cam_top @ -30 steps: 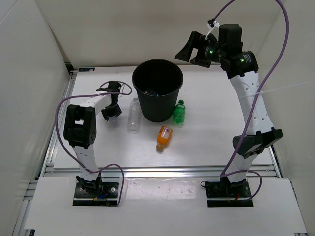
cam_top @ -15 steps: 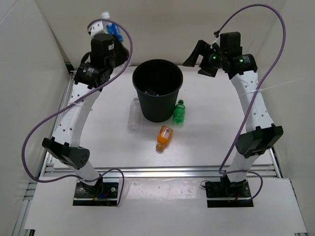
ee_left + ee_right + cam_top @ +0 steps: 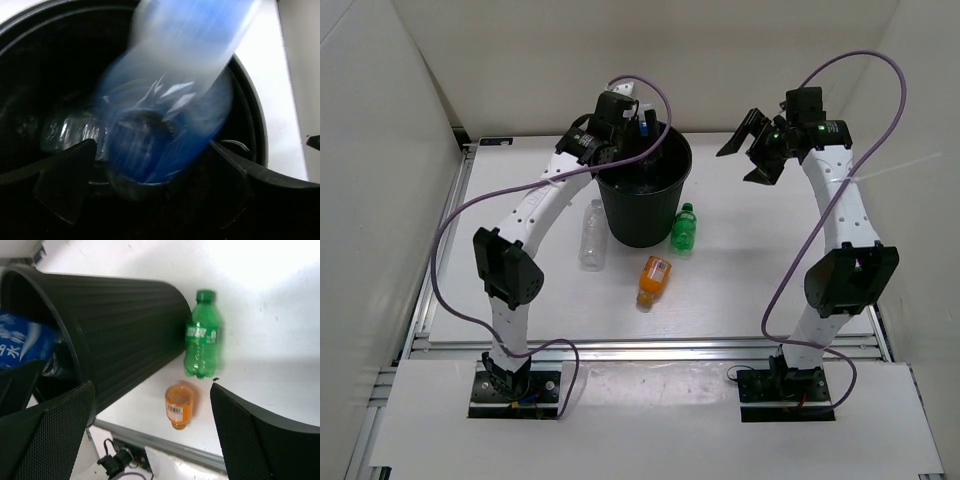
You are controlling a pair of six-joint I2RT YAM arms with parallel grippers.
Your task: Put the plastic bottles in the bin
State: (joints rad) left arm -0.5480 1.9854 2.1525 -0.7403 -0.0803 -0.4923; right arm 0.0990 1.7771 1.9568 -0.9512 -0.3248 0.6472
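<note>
The black bin [image 3: 640,215] stands at the back middle of the table. My left gripper [image 3: 638,130] hangs over its far rim, open. A clear bottle with a blue label [image 3: 170,100] shows blurred between the spread jaws, above the bin's mouth [image 3: 30,60]; it also shows from the right wrist [image 3: 20,345]. A plain clear bottle [image 3: 592,233] lies left of the bin, a green bottle [image 3: 685,228] right of it, and an orange bottle [image 3: 654,279] in front. My right gripper [image 3: 750,152] hangs open and empty, in the air right of the bin [image 3: 125,325].
Something clear and shiny [image 3: 57,132] lies inside the bin. White walls close in the left, back and right. A metal rail [image 3: 650,348] runs along the near edge. From the right wrist I see the green bottle [image 3: 202,340] and the orange bottle [image 3: 179,406].
My left arm swung from the table's left up and over to the bin, carrying the blue-labelled bottle, and its jaws have opened. The right gripper drifted right and lower.
</note>
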